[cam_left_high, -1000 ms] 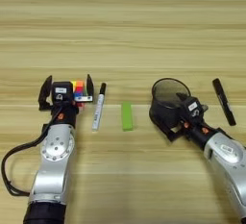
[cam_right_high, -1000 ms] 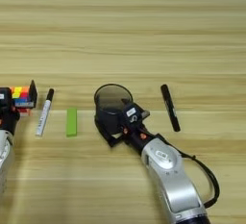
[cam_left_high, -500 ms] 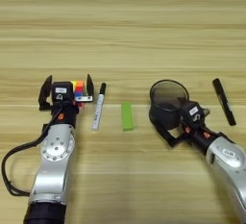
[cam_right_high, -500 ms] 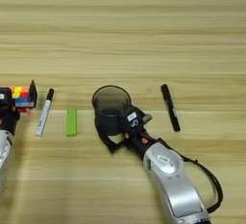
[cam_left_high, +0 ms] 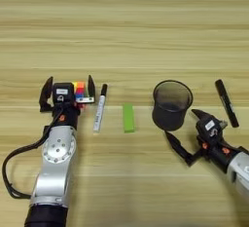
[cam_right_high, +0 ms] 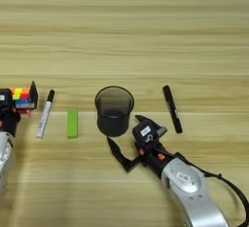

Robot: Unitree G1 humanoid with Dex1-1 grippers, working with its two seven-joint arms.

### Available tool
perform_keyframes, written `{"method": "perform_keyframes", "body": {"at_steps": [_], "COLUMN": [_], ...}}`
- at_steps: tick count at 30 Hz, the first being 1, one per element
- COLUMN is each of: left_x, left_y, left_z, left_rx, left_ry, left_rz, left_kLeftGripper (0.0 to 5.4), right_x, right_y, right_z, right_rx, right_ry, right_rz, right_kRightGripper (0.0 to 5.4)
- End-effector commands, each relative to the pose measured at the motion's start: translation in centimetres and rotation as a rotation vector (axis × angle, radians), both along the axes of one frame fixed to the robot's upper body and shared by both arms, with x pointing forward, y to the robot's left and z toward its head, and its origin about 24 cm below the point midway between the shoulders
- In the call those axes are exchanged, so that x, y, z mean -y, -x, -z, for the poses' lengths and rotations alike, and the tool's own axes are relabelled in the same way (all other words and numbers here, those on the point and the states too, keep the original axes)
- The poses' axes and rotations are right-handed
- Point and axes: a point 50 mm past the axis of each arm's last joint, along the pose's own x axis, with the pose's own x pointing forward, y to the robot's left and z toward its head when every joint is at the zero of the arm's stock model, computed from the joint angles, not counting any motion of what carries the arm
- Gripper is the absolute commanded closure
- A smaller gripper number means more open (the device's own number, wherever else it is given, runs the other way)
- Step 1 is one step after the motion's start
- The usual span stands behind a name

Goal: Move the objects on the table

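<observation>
On the table (cam_left_high: 146,36) a black mesh cup (cam_left_high: 172,104) stands upright right of centre. Just in front of it, apart from its wall, my right gripper (cam_left_high: 187,131) is open and holds nothing. At the left my left gripper (cam_left_high: 68,92) is open, fingers spread wide, with the multicoloured puzzle cube (cam_left_high: 79,92) sitting on the table between them beside the right finger. A white marker with a black cap (cam_left_high: 99,109) lies right of the cube. The flat green bar (cam_left_high: 128,118) comes after it. A black pen (cam_left_high: 226,103) lies right of the cup.
The things lie in one row across the near half of the table. Bare wood planks run behind the row to the far edge. My two forearms reach in from the bottom corners, the left one trailing a black cable (cam_left_high: 14,162).
The right gripper, which was open at the tilted cup, has drawn back toward me. The cup now stands upright. The left arm has not moved.
</observation>
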Motion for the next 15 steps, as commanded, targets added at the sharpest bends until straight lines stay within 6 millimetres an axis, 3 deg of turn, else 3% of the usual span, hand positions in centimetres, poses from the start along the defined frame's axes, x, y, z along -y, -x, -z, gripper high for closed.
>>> {"method": "perform_keyframes", "body": {"at_steps": [1, 8, 15], "left_x": [0.2, 0.2, 0.2], "left_y": [-0.2, -0.3, -0.2], "left_z": [0.0, 0.0, 0.0], "left_rx": [-0.004, -0.004, -0.004], "left_ry": [-0.012, -0.013, -0.014], "left_rz": [0.002, 0.002, 0.003], "left_kLeftGripper": [0.00, 0.00, 0.00], "right_x": [0.1, -1.1, -1.0], "right_y": [1.2, 3.0, 3.1], "right_z": [-0.5, -1.2, -1.7], "right_rx": [-0.043, -0.106, -0.089], "right_ry": [0.004, -0.024, -0.001], "right_rz": [-0.032, -0.134, -0.146], "right_kRightGripper": [0.02, 0.02, 0.02]}}
